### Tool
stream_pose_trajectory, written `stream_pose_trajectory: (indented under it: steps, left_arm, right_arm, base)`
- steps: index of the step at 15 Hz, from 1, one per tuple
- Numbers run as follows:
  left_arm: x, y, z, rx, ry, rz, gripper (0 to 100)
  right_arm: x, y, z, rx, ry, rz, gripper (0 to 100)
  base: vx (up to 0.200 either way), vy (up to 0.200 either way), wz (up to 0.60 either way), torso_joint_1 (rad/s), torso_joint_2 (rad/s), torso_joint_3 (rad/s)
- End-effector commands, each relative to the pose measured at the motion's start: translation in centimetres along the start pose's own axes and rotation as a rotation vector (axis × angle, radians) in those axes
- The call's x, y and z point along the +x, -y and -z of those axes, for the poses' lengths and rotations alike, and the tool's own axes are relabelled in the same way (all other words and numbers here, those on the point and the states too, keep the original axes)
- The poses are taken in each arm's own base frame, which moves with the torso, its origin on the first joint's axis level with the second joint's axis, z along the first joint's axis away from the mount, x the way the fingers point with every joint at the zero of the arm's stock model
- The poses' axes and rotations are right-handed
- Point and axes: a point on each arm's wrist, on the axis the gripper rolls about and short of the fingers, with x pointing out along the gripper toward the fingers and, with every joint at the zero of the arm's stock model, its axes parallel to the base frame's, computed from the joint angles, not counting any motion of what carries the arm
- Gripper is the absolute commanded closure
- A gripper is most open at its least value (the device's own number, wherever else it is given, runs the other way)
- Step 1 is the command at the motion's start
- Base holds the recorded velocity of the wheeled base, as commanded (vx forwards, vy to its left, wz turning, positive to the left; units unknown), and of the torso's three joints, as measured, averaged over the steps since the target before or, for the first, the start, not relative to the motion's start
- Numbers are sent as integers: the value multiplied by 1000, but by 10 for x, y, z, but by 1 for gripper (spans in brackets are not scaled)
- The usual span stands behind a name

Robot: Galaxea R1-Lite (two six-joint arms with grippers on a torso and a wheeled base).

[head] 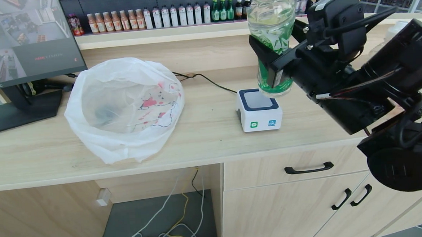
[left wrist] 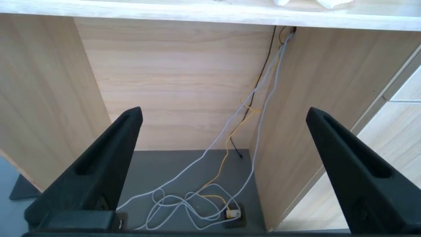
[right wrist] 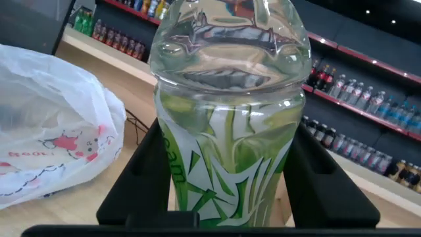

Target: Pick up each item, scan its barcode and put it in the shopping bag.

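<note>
Bottle point(head: 272, 25) clear, green-white label; shopping bag point(head: 123, 105) white, red print.

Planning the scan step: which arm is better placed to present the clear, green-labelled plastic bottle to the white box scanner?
Right. The right gripper holds the clear green-labelled plastic bottle near the white box scanner; the left gripper hangs open below the wooden counter.

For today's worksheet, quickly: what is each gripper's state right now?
Left gripper: open, holding nothing.
Right gripper: closed on the bottle.

1 ea: held bottle point(head: 272, 32), shopping bag point(head: 123, 105), scanner point(head: 259, 112), monitor point(head: 22, 38).
</note>
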Motion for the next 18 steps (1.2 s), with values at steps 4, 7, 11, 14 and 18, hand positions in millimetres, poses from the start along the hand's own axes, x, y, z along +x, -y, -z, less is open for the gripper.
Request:
stream_pose_trajectory:
  steps: [4, 7, 11, 14, 18]
  left_arm:
    - [0, 0, 0, 0, 0, 2, 0]
    - [0, 0, 0, 0, 0, 0, 0]
    - [0, 0, 0, 0, 0, 2, 0]
    - [0, 0, 0, 0, 0, 2, 0]
    - [0, 0, 0, 0, 0, 0, 0]
  right_arm:
    - [2, -3, 13, -86, 38, -108, 100]
    - [2, -6, 15, -158, 58, -200, 100]
    - [10, -4, 13, -255, 106, -336, 100]
    - [11, 11, 22, -312, 121, -350, 100]
    - [9, 25, 36, -348, 147, -456, 100]
  base:
    - [0, 0, 0, 0, 0, 0]
    - [0, 0, 0, 0, 0, 0]
    - [0, 0, 0, 0, 0, 0]
    - [0, 0, 0, 0, 0, 0]
    - [0, 0, 0, 0, 0, 0]
